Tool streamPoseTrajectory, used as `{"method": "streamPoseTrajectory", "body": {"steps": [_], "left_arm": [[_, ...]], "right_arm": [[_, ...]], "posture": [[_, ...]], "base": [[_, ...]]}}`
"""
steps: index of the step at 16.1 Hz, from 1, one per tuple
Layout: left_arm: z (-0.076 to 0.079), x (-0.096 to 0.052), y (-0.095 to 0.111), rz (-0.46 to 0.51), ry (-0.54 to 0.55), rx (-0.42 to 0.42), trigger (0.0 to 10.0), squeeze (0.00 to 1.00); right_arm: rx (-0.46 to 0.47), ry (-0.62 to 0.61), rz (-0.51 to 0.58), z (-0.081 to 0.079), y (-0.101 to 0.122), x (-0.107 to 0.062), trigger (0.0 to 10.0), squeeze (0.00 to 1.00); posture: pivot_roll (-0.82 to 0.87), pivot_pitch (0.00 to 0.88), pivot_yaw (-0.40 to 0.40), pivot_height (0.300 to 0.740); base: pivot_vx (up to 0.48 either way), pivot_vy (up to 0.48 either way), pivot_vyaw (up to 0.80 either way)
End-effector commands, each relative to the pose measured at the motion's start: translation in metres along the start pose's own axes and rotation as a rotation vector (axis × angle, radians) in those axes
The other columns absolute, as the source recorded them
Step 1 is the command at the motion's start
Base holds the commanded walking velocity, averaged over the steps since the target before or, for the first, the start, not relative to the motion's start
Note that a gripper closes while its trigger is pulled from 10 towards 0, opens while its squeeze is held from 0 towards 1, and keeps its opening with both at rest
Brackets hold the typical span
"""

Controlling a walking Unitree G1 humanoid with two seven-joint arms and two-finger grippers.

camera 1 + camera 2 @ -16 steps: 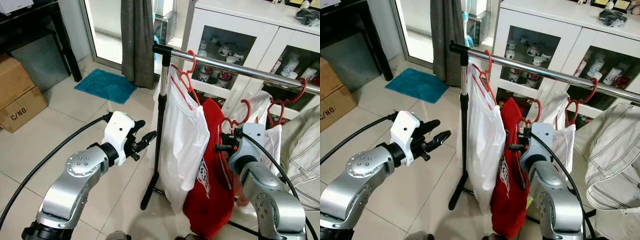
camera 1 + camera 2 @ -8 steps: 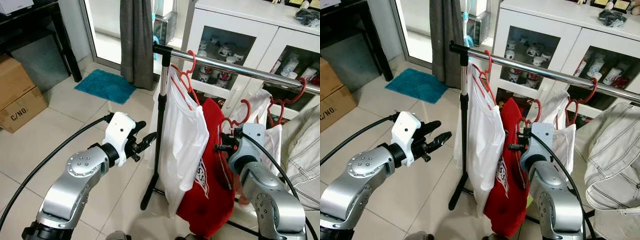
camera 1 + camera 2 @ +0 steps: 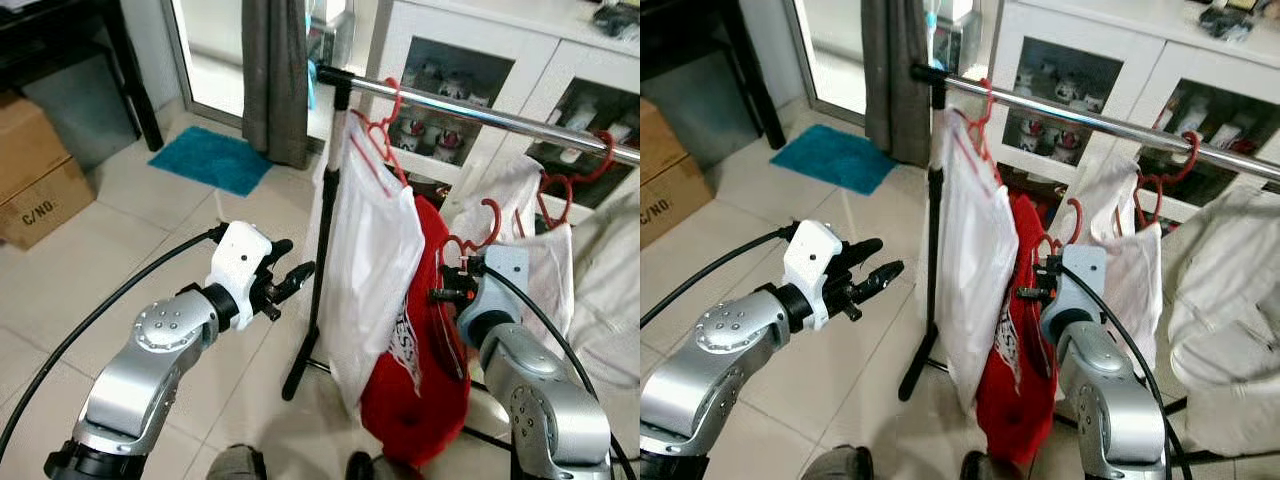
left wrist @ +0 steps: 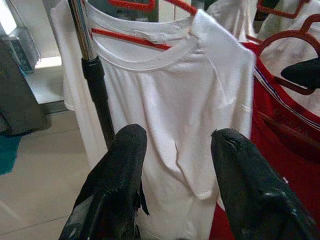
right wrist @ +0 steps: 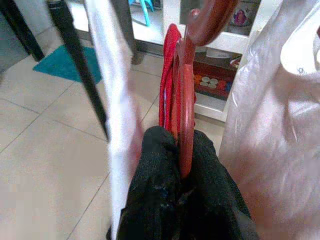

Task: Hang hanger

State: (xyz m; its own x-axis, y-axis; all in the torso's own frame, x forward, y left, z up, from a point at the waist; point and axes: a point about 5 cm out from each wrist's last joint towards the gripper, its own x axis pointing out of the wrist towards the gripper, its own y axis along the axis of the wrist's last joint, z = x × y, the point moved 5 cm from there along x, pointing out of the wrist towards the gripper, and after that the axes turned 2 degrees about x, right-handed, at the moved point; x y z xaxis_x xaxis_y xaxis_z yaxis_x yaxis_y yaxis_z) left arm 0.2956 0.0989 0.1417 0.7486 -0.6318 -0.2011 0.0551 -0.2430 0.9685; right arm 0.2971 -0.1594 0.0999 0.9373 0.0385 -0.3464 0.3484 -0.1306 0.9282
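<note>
Right tool (image 5: 182, 165): clamped on red hanger (image 5: 186, 107) carrying red shirt (image 3: 420, 385), below the rail (image 3: 480, 112), right of white shirt (image 3: 375, 270)
Left tool (image 4: 172, 165): fingers parted, empty, left of rack pole (image 3: 322, 240)

Head stereo pair looking down at clothes rail (image 3: 470, 105), wrist cameras close on white shirt (image 4: 180, 115), red hanger (image 5: 186, 100)

A rail (image 3: 480, 108) runs across on an upright pole (image 3: 318, 250). A shirt (image 3: 375, 270) hangs from it nearest the pole, another shirt (image 3: 420, 370) just right of it (below the rail). A cabinet (image 3: 470, 70) stands behind, a mat (image 3: 212, 160) and boxes (image 3: 35, 190) to the left.
</note>
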Motion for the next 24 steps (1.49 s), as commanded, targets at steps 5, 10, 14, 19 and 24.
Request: {"method": "streamPoseTrajectory", "body": {"steps": [5,10,14,19,24], "left_arm": [[0.0000,0.0005,0.0001,-0.006,-0.010,0.014,10.0,0.00],[0.0005,0.0003,-0.0001,-0.008,-0.014,0.014,10.0,0.00],[0.0013,-0.0003,-0.0004,-0.010,-0.016,0.012,10.0,0.00],[0.0022,-0.0014,-0.0004,-0.012,-0.017,0.011,10.0,0.00],[0.0014,-0.0005,-0.0016,-0.023,-0.012,0.017,10.0,0.00]], "right_arm": [[0.003,-0.011,0.025,0.0020,0.0039,-0.0020,0.0,0.00],[0.006,-0.011,0.022,0.0016,0.0023,-0.0028,0.0,0.00],[0.006,-0.010,0.020,0.0017,0.0017,-0.0035,0.0,0.00],[0.004,-0.008,0.017,0.0017,0.0012,-0.0040,0.0,0.00],[0.004,-0.004,0.015,0.0007,0.0008,-0.0040,0.0,0.00]], "posture": [[-0.01,0.040,-0.038,0.740],[-0.01,0.044,-0.038,0.740],[-0.01,0.047,-0.040,0.740],[-0.01,0.053,-0.042,0.740],[-0.01,0.055,-0.042,0.740]], "base": [[-0.266,0.000,0.00],[-0.267,0.000,0.00],[-0.263,0.000,0.00],[-0.266,0.000,0.00],[-0.098,0.000,0.00]]}}
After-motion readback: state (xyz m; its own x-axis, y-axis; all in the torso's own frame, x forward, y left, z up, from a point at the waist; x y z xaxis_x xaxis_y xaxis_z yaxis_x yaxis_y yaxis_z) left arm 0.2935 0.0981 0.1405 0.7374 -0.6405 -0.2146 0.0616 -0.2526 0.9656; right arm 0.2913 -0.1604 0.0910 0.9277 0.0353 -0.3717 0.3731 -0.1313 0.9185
